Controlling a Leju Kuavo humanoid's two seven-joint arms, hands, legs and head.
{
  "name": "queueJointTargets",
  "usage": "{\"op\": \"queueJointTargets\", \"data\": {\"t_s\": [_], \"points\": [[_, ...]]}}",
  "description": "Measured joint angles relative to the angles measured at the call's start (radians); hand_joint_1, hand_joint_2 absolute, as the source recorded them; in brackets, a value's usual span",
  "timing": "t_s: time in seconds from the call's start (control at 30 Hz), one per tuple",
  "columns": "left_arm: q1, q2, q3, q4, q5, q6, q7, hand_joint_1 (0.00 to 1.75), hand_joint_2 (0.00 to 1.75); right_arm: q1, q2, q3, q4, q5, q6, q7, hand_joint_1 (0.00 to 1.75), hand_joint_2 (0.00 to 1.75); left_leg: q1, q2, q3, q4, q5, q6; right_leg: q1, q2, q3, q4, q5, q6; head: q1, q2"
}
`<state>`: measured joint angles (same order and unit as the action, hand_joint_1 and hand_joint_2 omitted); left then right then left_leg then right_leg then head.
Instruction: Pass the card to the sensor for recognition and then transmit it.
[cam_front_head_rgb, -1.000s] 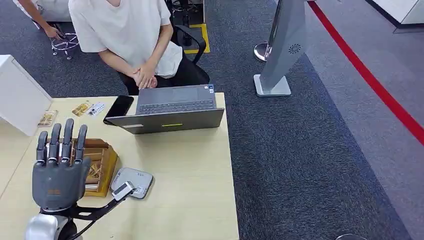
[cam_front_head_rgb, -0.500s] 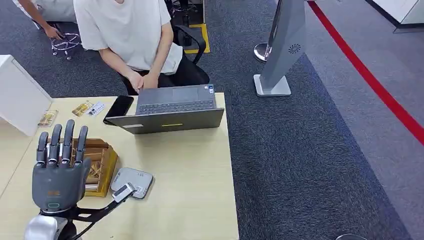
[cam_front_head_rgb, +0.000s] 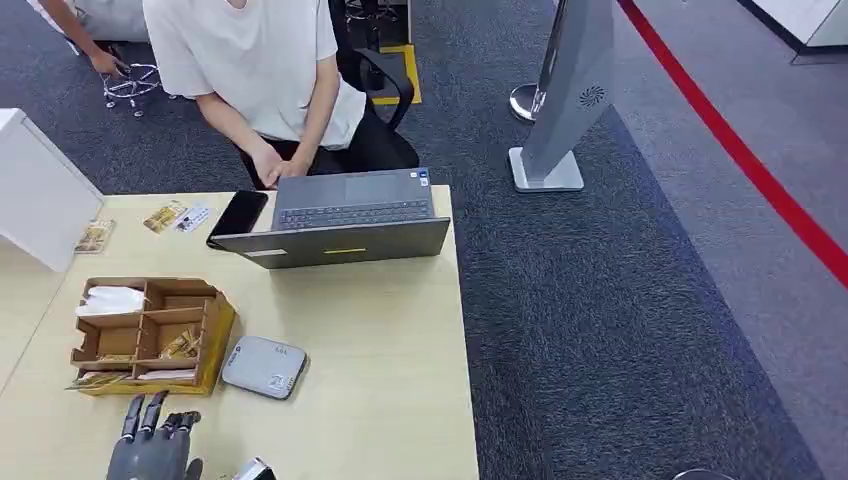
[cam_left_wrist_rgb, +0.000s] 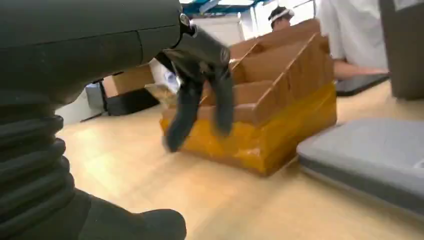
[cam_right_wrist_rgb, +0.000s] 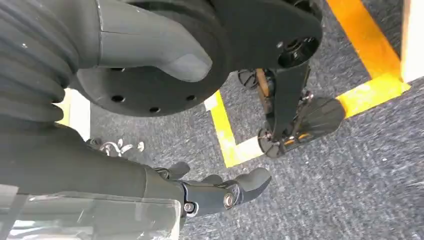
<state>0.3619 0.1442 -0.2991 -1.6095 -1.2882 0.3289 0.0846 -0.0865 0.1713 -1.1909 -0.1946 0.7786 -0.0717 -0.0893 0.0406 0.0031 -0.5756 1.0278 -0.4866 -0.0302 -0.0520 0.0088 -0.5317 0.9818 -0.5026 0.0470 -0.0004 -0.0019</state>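
Head: left hand (cam_front_head_rgb: 150, 450) empty, fingers apart, near organizer (cam_front_head_rgb: 150, 335) | right wrist: right hand (cam_right_wrist_rgb: 210, 192) curled, empty

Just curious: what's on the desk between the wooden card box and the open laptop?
Bare tabletop lies between the divided wooden box and the grey laptop, seen in the head view.

Grey sensor (cam_front_head_rgb: 264, 366) flat on the table (cam_front_head_rgb: 380, 330), just beside the box; cards (cam_front_head_rgb: 180, 346) lying inside box (cam_front_head_rgb: 215, 330) compartments.
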Motion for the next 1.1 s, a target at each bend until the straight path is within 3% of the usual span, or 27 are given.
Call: {"op": "queueJointTargets", "data": {"t_s": [0.17,1.1], "points": [[0.026,-0.008,0.013,0.007,-0.003,-0.028,0.008,0.0,1.75,-0.001,-0.001,-0.003,-0.001,0.015,-0.005,0.0,0.0,1.75,0.0,0.0,0.0,0.0,0.0,0.0,0.0,0.0,0.003,0.0,0.0,0.0,-0.001,0.0],[0.038,-0.022,0.018,0.01,-0.003,-0.024,0.008,0.0,1.75,-0.001,-0.004,-0.005,-0.001,0.017,-0.005,0.0,0.0,1.75,0.0,0.0,0.001,0.0,0.0,0.0,0.0,0.0,0.003,0.0,0.0,0.0,-0.001,0.0]]}}
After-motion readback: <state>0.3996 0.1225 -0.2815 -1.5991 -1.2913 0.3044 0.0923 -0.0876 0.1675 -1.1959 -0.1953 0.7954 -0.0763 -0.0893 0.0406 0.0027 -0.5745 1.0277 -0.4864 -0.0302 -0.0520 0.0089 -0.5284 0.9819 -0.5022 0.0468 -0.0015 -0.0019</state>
